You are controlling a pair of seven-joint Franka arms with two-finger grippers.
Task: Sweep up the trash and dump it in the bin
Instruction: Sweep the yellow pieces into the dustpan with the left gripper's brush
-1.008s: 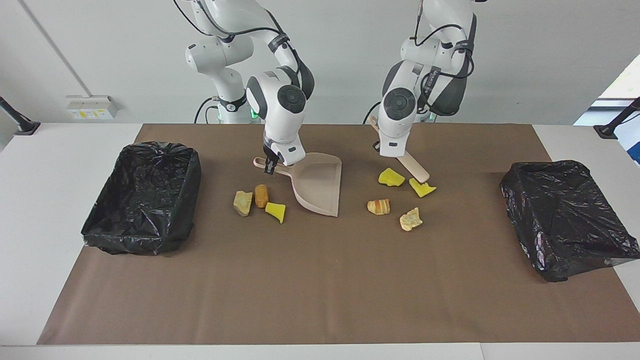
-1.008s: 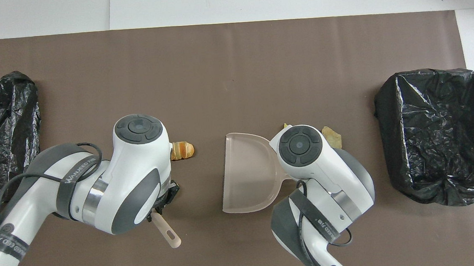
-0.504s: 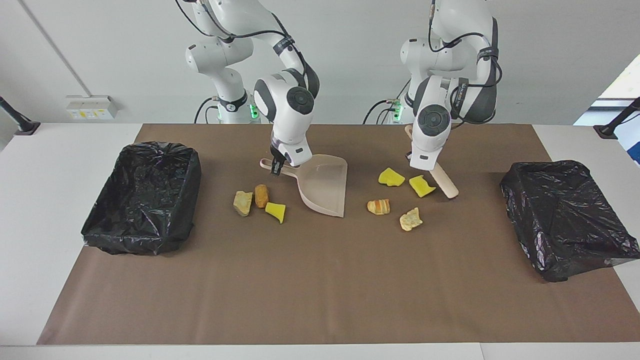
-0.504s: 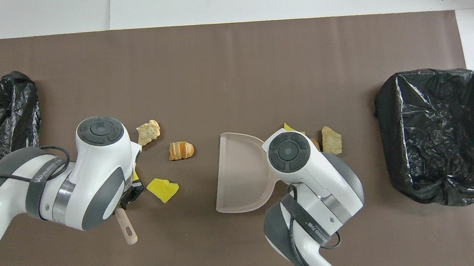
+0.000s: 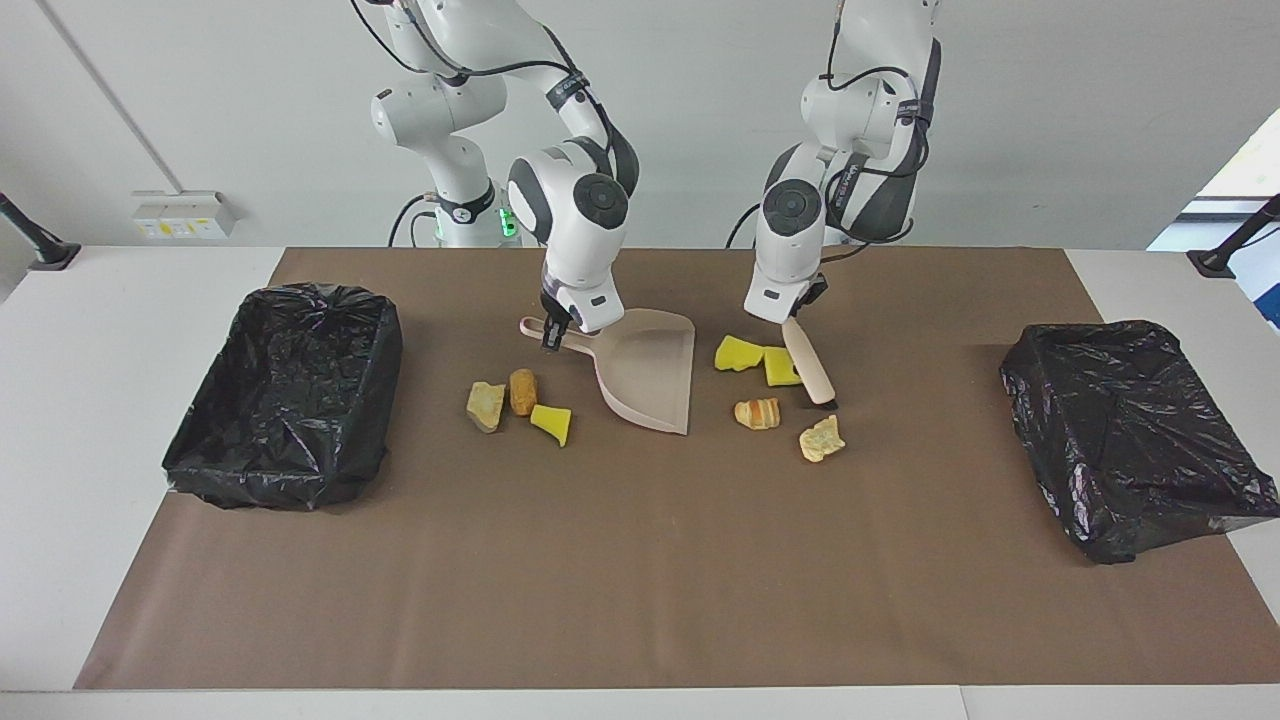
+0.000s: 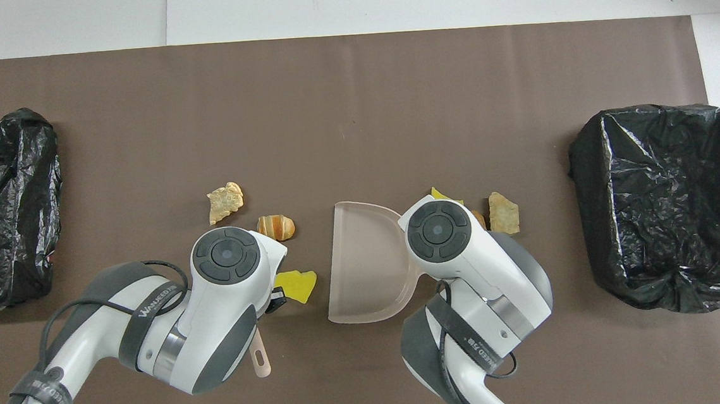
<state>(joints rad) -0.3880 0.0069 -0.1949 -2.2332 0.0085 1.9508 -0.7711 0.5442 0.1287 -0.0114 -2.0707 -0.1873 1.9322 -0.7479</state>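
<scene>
The left gripper (image 5: 790, 312) is squeezing tight on the handle of a little brush (image 5: 812, 370). In the last half second it has been swinging the brush sideways toward the dustpan (image 5: 650, 375). That push has been sliding the two yellow bits (image 5: 738, 353) closer to the pan, so they are now lying just beside its open edge, with the brush touching or nearly touching the nearer one. The pan has not been moving. The right gripper (image 5: 553, 335) is pinching its handle shut and keeping it flat on the brown mat (image 5: 640, 580). This looks like the sweeping step going well, but nothing is sitting inside the pan yet. The other trash is waiting on the mat. A stripy bread roll (image 5: 757, 413) and a tan crumb (image 5: 821, 438) are lying a little farther from the robots than the yellow bits. Three more pieces (image 5: 522, 400) are lying near the pan's handle, toward the right arm's end of the table. The brush is leaning, with its top end up in the gripper and its tip down on the mat, pointing away from the robots. The pan is lying along the table, with its wide mouth facing the left arm's end and its handle pointing toward the right arm's end. A black bin (image 5: 280, 480) is waiting at each end of the table.
</scene>
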